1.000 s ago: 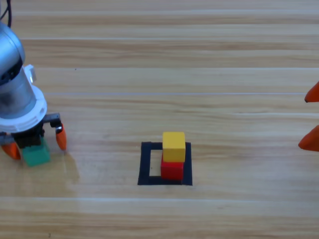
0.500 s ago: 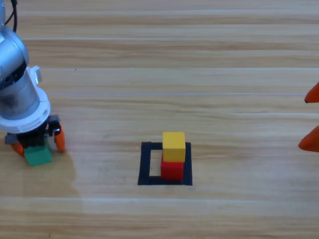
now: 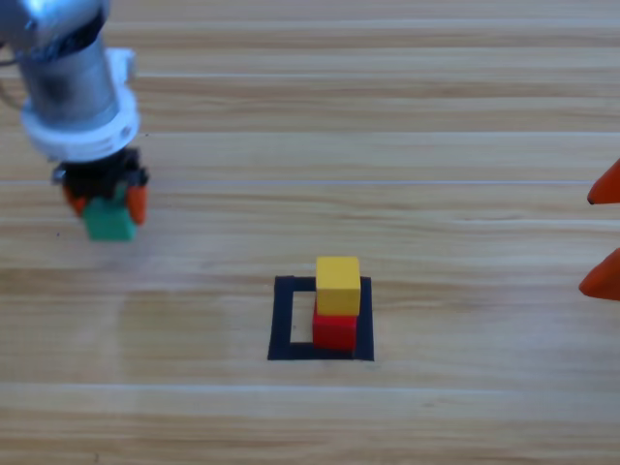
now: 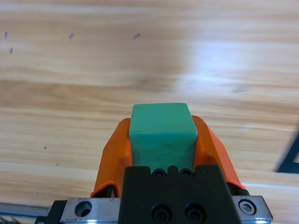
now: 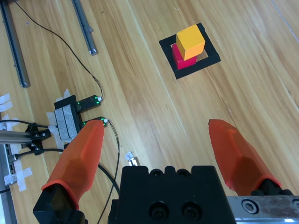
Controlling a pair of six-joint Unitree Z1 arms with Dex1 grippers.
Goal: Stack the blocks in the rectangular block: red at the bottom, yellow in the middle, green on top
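Inside the rectangular block [image 3: 284,320], a flat square outline of black tape with bare wood showing in its centre, the red cube [image 3: 335,329] sits on the wood toward the outline's right side. Directly on top of it rests the yellow cube [image 3: 337,284], roughly squared up with the red one below, so the two make a short column. From the right wrist view the same pair appears far off near the top of the picture, the yellow cube [image 5: 190,41] covering most of the red cube [image 5: 179,58] within the tape square [image 5: 208,58].

Well apart from that column, up and to the left over the wooden counter [image 3: 387,145], is the green cube [image 3: 108,219]. It is pinched between the orange fingers of the left gripper [image 3: 105,199], one finger on each side of it. The left wrist view shows the grip closely: the green cube [image 4: 162,133] is pressed between the two fingers [image 4: 115,154] and sticks out beyond the left gripper [image 4: 162,140], with counter grain beyond.

At the right edge of the high view waits the right gripper [image 3: 603,232], only its two orange tips showing. Its own wrist view shows the right gripper [image 5: 159,154] with fingers spread wide and nothing between them, above the counter [image 5: 140,70], cables [image 5: 70,56] and a small taped electronic box [image 5: 67,116].
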